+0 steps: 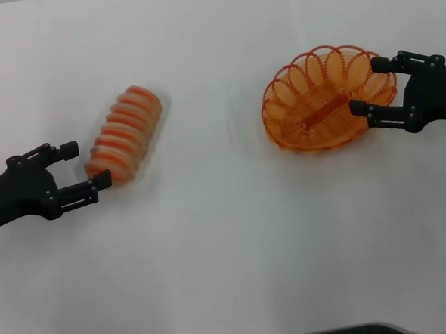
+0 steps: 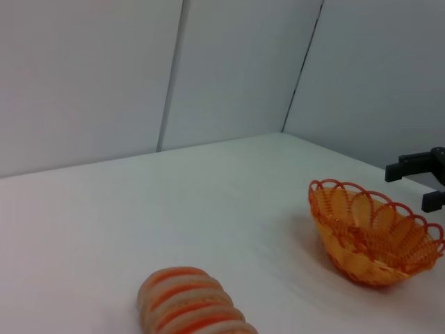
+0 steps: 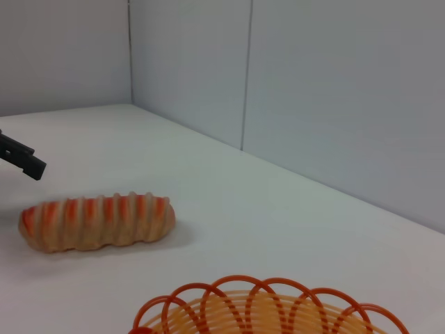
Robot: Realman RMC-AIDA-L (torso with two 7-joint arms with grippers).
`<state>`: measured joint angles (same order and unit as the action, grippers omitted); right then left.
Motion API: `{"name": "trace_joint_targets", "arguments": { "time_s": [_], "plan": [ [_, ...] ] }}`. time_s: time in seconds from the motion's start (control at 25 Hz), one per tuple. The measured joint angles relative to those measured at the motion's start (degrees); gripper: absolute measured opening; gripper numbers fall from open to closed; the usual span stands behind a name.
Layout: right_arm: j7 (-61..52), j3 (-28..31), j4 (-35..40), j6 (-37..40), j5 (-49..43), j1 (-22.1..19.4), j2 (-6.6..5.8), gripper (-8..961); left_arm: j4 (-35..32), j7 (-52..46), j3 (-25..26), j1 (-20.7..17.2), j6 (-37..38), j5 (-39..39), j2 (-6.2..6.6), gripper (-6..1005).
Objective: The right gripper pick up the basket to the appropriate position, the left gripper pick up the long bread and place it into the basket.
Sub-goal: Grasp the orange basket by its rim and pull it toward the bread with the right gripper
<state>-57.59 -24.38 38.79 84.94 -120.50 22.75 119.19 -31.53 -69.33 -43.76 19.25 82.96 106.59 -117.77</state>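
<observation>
Reaching in from the left edge of the white counter [image 1: 213, 251], the left gripper [image 1: 86, 164] has its fingers spread wide, holding nothing. One fingertip [image 1: 99, 179] touches or nearly touches the near end of the long bread [image 1: 124, 132]; the other sits just off to the side. That ridged tan-and-orange loaf lies flat on the left half of the counter, angled away toward the far edge. Well apart from it, toward the far right corner, the orange wire basket [image 1: 317, 101] sits on the counter. The right gripper [image 1: 372, 86] comes in from the right edge with fingers open, hovering above the scalloped rim there.
</observation>
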Motion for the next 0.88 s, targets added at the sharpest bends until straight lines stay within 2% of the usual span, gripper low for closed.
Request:
{"name": "trace_joint_targets", "arguments": {
  "time_s": [0.68, 0.88],
  "plan": [
    [-0.5, 0.5, -0.1, 0.7, 0.4, -0.7, 0.08, 839, 0.0, 0.0, 1.3, 1.1, -0.3, -0.3, -0.24, 860],
    [-6.1, 2.0, 0.2, 2.5, 0.7, 0.0, -0.24, 838, 0.0, -0.4, 1.5, 1.2, -0.3, -0.3, -0.33, 859]
  ]
}}
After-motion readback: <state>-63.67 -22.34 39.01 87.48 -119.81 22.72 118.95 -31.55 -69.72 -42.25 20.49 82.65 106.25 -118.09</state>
